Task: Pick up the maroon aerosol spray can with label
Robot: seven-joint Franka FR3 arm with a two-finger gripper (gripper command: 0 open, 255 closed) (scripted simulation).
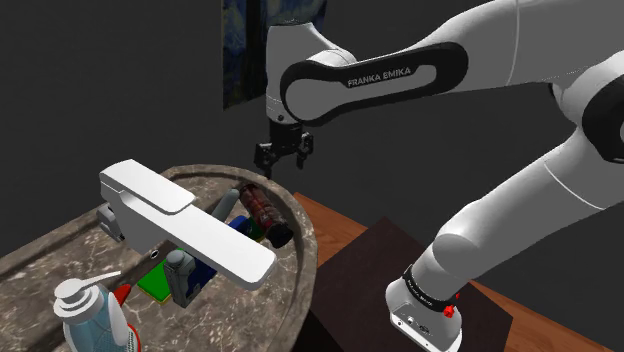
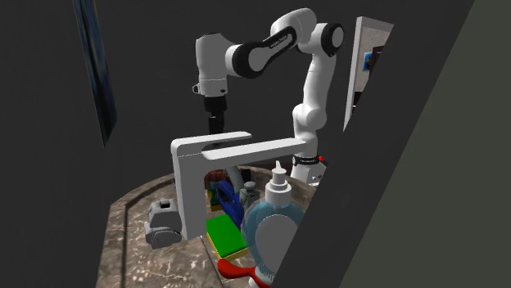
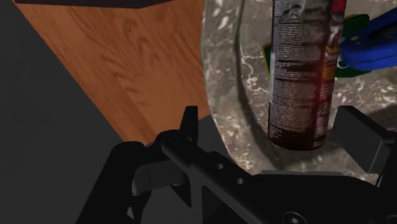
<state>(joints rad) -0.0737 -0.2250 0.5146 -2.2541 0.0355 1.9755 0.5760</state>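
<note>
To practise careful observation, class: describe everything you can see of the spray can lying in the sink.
The spray can is a dark maroon cylinder with a label of fine white print and a red stripe. It lies on its side in the marbled sink, beside a blue object. The open gripper hovers above, not touching it.

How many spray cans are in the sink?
1. The can lies on its side in the sink near the rim, roughly below the open claw. The faucet covers part of the sink, so another may be hidden.
</note>
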